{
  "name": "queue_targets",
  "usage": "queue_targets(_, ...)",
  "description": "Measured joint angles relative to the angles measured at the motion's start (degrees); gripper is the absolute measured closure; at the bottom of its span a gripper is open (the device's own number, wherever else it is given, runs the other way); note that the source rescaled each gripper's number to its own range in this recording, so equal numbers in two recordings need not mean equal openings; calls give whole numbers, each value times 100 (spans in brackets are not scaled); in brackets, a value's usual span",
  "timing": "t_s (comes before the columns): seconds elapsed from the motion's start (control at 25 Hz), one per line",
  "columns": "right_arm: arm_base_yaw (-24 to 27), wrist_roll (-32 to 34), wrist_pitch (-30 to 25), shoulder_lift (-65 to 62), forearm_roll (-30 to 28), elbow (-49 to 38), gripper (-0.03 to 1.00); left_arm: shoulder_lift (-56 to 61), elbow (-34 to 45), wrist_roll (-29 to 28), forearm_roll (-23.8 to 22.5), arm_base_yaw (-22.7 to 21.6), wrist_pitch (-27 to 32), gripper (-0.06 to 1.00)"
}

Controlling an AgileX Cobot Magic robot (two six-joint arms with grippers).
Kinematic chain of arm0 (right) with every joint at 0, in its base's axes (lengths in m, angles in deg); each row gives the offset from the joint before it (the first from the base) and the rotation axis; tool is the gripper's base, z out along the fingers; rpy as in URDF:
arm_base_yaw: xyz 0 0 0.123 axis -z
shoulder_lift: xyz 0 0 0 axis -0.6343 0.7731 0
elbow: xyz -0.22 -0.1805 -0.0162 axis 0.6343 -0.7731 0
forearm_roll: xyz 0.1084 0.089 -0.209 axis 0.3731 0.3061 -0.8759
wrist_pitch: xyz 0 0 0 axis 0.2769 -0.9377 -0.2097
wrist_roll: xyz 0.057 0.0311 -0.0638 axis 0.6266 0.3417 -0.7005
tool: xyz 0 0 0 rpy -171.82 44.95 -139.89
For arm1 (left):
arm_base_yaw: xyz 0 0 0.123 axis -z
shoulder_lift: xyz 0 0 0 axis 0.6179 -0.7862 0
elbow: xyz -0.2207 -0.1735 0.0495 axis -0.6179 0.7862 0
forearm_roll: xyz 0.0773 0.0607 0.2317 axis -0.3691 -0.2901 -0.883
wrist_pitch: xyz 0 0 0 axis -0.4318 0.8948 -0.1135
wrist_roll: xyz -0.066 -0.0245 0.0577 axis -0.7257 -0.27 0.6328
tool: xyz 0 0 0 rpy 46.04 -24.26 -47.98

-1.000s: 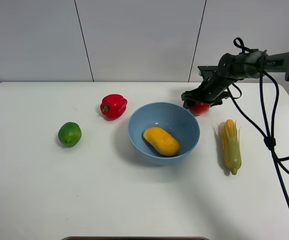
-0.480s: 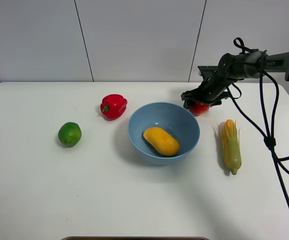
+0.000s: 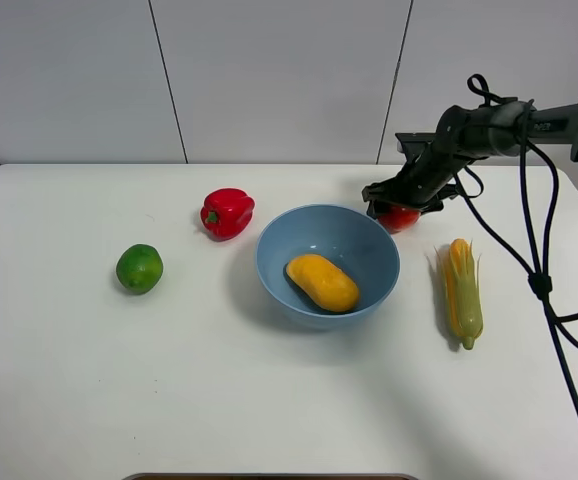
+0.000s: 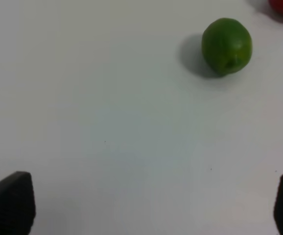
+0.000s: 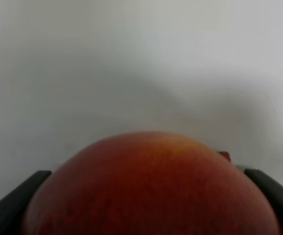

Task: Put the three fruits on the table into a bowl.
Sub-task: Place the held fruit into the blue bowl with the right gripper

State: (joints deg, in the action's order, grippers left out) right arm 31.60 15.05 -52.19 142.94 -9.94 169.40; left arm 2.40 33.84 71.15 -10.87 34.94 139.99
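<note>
From the high camera, the white table (image 3: 169,380) carries a blue bowl (image 3: 344,232) near its middle, and the mango (image 3: 321,282) lies inside it, the only thing in it. The lime (image 3: 139,268) sits on the table well to the left of the bowl, and a pepper (image 3: 227,211) sits just beyond the bowl's left rim. A corn (image 3: 461,290) lies to the bowl's right. The right gripper (image 3: 401,200) is over the apple (image 3: 400,216), just behind the bowl's right rim; this view does not show whether the apple touches the table. The left wrist view alone shows the left gripper (image 4: 146,205): its fingertips (image 4: 11,203) stand wide apart over bare table with nothing between them, the lime well ahead. The right wrist view shows the apple filling the gap between both fingers (image 5: 14,200), which are clamped on its sides.
</note>
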Motion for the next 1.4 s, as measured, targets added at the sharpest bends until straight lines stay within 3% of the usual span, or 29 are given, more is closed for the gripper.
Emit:
queue_targets(0.4, 0, 0, -100, -351, -5, 0, 61, 0, 0, 0, 0, 0, 0, -6)
queue_targets(0.88, -83, -56, -908, -1296, -43, -5, 61, 0, 0, 0, 0, 0, 0, -6)
queue_targets(1.4, -1163, -189, -2089, -2119, -54, -5, 61, 0, 0, 0, 0, 0, 0, -6)
